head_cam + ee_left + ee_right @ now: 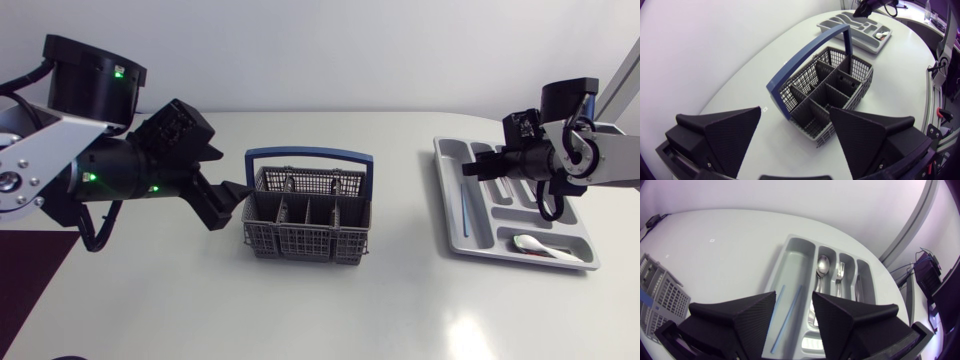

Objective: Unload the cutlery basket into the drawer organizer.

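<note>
left hand [228,203] wide open, empty, beside basket [308,215] | right hand [478,165] narrowly open, empty, over tray [452,225] | spoon [823,265], fork [840,272] in tray

We see 1 piece of furniture: a white table [400,310] with a smooth, faintly glossy top. In the head view its far edge runs in a soft curve from 9 o'clock to 3 o'clock, and its near edge cuts off at 8 o'clock. Light pools in 1 soft bright patch [468,335] toward 5 o'clock.
</note>
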`<state>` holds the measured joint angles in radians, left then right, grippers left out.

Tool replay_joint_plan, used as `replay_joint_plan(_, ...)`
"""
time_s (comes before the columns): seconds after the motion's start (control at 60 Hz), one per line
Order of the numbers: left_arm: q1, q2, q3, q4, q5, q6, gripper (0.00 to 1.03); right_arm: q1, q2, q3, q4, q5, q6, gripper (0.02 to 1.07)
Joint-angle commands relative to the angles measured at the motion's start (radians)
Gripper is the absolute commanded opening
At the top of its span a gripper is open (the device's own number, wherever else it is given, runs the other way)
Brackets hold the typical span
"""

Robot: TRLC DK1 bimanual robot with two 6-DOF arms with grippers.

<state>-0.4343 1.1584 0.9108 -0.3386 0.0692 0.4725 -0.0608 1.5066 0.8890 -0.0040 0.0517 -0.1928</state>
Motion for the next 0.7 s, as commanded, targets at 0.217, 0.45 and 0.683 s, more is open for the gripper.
replay_joint_plan(0.217,0.134,0.070,-0.087,0.064,0.027,0.066,0.96,0.208,-0.144,-0.125,-0.057,-0.012,-0.010,0.57)
replay_joint_plan(0.45,0.164,0.224,-0.085,0.135,0.035,0.091,0.94,0.345,-0.125,-0.133,-0.070,-0.012,0.021,0.57)
replay_joint_plan(0.683,0.149,0.311,-0.078,0.182,0.035,0.095,0.94,0.424,-0.043,-0.084,-0.110,-0.009,0.046,0.57)
